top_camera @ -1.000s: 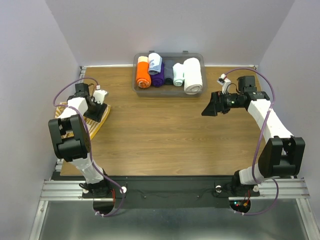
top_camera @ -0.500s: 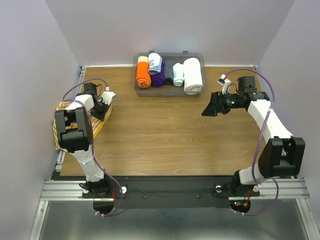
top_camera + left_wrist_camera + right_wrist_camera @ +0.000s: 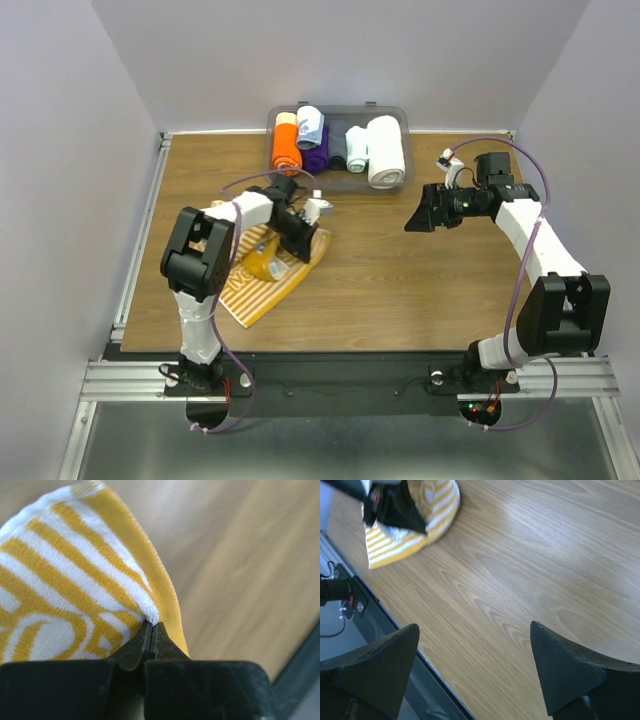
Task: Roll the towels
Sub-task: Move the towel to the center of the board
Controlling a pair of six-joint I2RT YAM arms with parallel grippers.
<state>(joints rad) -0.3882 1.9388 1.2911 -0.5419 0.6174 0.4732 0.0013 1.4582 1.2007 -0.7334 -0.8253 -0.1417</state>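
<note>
Towel (image 3: 262, 275), yellow-white striped: lies rumpled left of centre on table (image 3: 400, 290), near side of bin (image 3: 390, 110). Step in hand, as judged: spread it flat for rolling. Pull low and steady, or the thin pinch may slip. Left claw (image 3: 150, 627) clenched on its edge, cloth nipped at the tips. Right claw (image 3: 420, 215) gapes wide at right, holding nothing.
</note>
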